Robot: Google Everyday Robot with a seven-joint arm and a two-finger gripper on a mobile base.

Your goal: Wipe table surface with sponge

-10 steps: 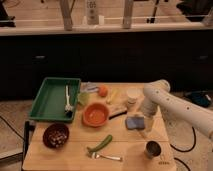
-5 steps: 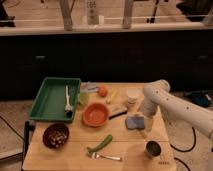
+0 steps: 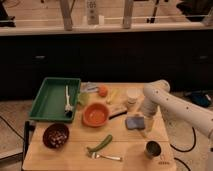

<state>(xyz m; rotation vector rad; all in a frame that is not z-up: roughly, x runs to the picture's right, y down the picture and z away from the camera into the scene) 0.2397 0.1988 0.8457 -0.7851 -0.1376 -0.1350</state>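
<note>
The blue-grey sponge [image 3: 133, 122] lies flat on the right half of the light tan wooden table surface [image 3: 75, 154], right of the orange bowl. My white arm reaches in from the right and bends down. My gripper [image 3: 145, 123] is at the sponge's right edge, low over the table. Whether it touches the sponge is not visible.
A green tray [image 3: 46, 100] with a white utensil sits at the back left. An orange bowl [image 3: 95, 114], a white cup [image 3: 132, 95], an orange fruit [image 3: 102, 90], a dark bowl [image 3: 56, 135], a metal cup [image 3: 151, 149], a green vegetable [image 3: 103, 143] and a fork [image 3: 108, 157] stand around the sponge.
</note>
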